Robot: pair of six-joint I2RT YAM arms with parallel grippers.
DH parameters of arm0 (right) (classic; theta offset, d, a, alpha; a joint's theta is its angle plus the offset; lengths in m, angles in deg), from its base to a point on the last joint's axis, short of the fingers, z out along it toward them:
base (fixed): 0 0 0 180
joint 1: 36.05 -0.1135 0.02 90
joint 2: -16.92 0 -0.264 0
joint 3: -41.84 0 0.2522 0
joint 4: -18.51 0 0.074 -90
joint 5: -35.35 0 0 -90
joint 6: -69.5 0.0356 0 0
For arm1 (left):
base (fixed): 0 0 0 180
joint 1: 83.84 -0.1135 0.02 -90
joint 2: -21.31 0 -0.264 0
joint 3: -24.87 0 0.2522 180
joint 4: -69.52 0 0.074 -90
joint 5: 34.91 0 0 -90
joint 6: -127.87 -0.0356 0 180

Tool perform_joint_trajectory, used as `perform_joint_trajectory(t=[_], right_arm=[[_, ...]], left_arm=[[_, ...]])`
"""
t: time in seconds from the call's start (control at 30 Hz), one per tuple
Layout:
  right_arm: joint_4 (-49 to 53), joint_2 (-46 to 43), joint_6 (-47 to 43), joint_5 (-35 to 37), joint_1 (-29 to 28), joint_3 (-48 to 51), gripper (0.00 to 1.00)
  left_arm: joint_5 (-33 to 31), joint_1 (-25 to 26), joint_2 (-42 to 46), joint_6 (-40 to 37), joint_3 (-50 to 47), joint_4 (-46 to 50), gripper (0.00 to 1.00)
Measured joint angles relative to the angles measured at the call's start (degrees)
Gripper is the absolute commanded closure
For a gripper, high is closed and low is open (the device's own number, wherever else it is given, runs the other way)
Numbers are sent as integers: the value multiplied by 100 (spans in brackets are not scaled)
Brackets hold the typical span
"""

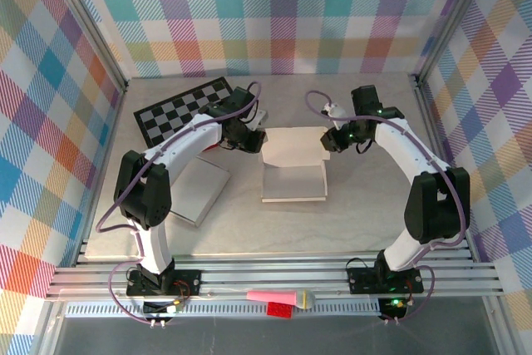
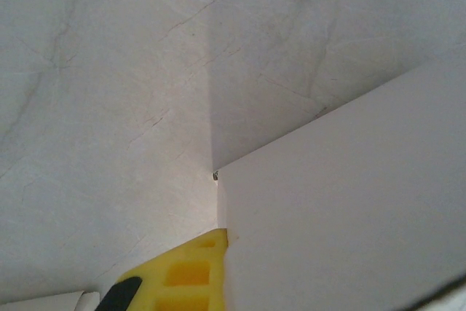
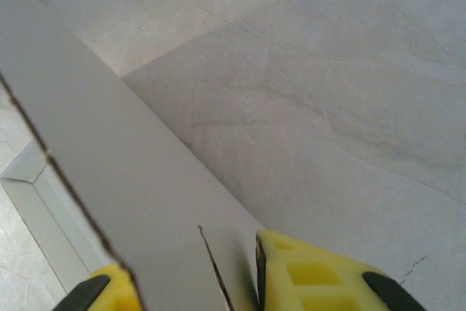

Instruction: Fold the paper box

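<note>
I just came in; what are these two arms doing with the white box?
Both arms are working on the white paper box in the middle of the table. The left arm has its jaws shut on the box's far left corner. The right arm has its jaws on either side of the far right wall; whether they pinch it yet, I cannot tell.

The paper box [image 1: 293,168] is plain white, the table [image 1: 357,222] pale grey with faint marble veins, and the checkerboard [image 1: 179,111] black and white. Pastel plaid in pink, teal, yellow and purple covers the walls [image 1: 50,81], while the right gripper [image 3: 211,282] has yellow fingers [image 3: 313,278] tipped black.
</note>
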Motion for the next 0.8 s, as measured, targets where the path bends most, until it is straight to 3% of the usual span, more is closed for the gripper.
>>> perform_joint_trajectory(t=[0.2, 0.5, 0.7, 0.8], right_arm=[[72, 0, 24, 114, 0, 2, 77], [98, 11, 109, 168, -48, -9, 87], [129, 251, 262, 376, -232, -245, 100], [107, 262, 389, 505, -326, -280, 100]], left_arm=[[-96, 0, 0, 20, 0, -4, 98], [-125, 0, 0, 17, 33, 2, 98], [-295, -15, 0, 31, 116, 55, 99], [-385, -17, -2, 149, 166, 105, 99]])
